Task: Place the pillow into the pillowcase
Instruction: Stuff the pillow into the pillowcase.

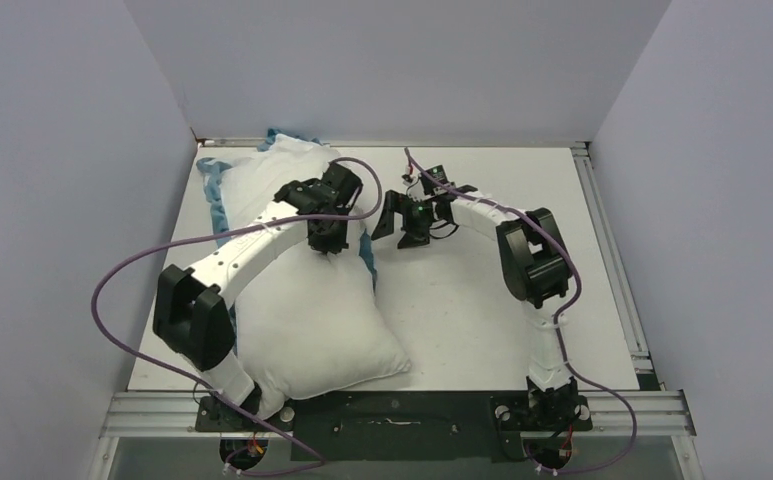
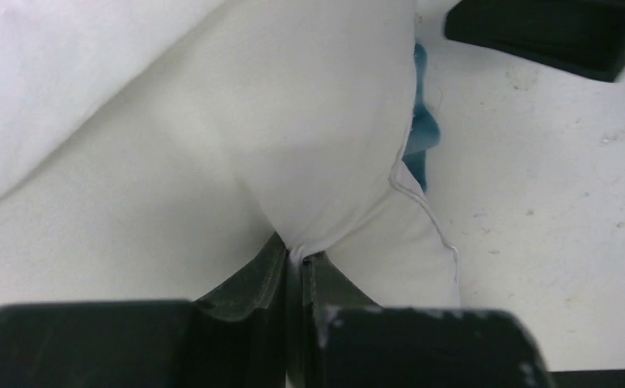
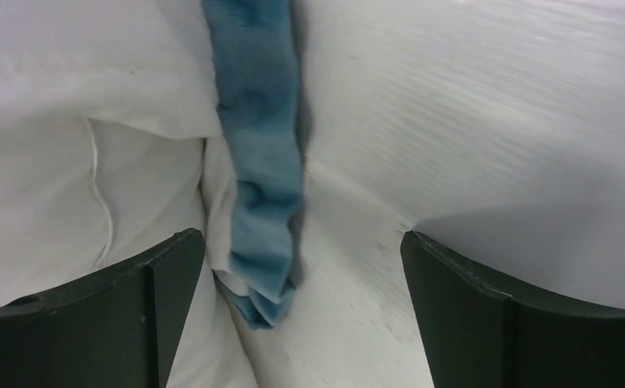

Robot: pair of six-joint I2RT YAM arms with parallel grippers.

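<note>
I see the plump white pillow [image 1: 302, 310] lying on the left half of the table [image 1: 482, 300], with the pillowcase [image 1: 212, 185] under it, its blue ruffle peeking out along the far-left and right edges; my left gripper [image 1: 327, 240] sits at the pillow's right edge, jaws pressed together on a pinched fold of its white fabric; my right gripper [image 1: 399, 228] is just beside it, low over the table, jaws spread wide to either side of the blue ruffle and holding nothing.
</note>
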